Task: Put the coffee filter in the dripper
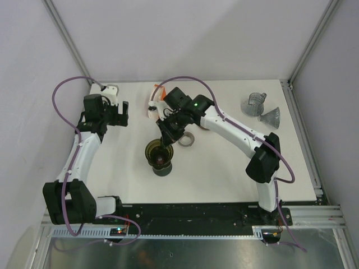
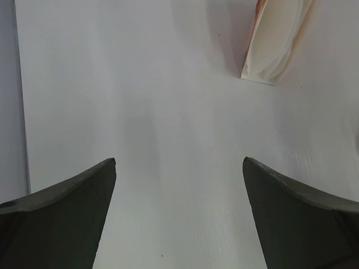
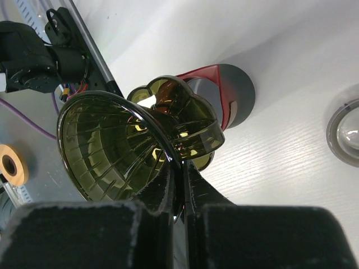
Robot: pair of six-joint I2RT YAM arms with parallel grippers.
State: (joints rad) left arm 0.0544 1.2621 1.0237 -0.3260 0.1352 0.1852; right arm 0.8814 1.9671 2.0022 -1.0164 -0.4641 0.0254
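Left side: the left pincer [image 1: 125, 114] hangs over the rear left of the counter [image 1: 224, 179], jaws spread wide, holding nothing and touching nothing. In its wrist view only bare counter lies between its fingers [image 2: 67, 213].

The coffee filter [image 1: 152, 106] lies flat at the rear centre of the counter, a white folded paper with an orange edge. From the left pincer it lies ahead and off to the right of the jaw line, near but not between the jaws. Its long axis runs roughly away from the pincer, narrow end nearest. The left arm is judged the free one for the pickup. It needs a shift to the right and forward before descent.

Centre: the dripper [image 1: 157, 151], olive-tinted and ribbed, sits at mid-counter, nearer the arm bases than the filter. It rests on or against a grey and red cup [image 3: 233, 92]; which of the two cannot be told. The right pincer [image 3: 180, 171] is clamped shut on the dripper's rim, one finger inside the cone and one outside. The cone mouth is clear of paper, so the filter is not yet placed.

Right side: a round glass-centred ring [image 1: 187, 140] lies just beside the dripper. Two clear drippers [image 1: 255, 102] stand well apart at the rear right, judged no part of the task
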